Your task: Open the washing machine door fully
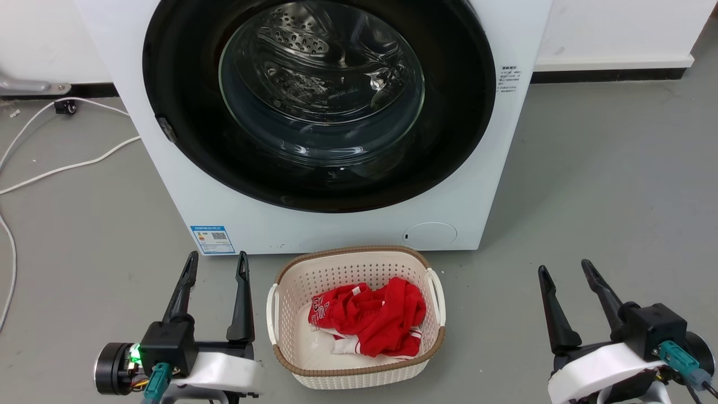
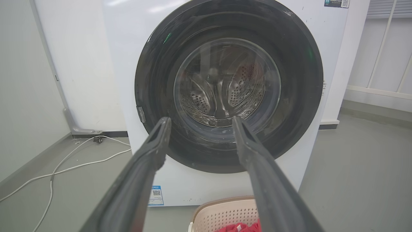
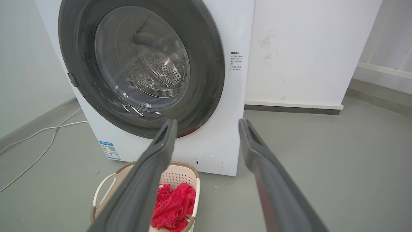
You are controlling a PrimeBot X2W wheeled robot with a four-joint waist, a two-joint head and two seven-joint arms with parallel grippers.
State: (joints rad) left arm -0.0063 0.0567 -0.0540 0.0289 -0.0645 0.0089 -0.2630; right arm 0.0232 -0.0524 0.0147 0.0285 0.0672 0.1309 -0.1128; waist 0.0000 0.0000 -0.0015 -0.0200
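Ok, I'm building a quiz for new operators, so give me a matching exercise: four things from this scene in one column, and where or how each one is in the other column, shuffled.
Things:
1 washing machine door
2 basket
3 red garment
4 white cable

States:
a lying in the basket
b shut
c loose on the floor, left of the machine
d standing on the floor in front of the machine

Pairs: 1-b; 2-d; 3-a; 4-c
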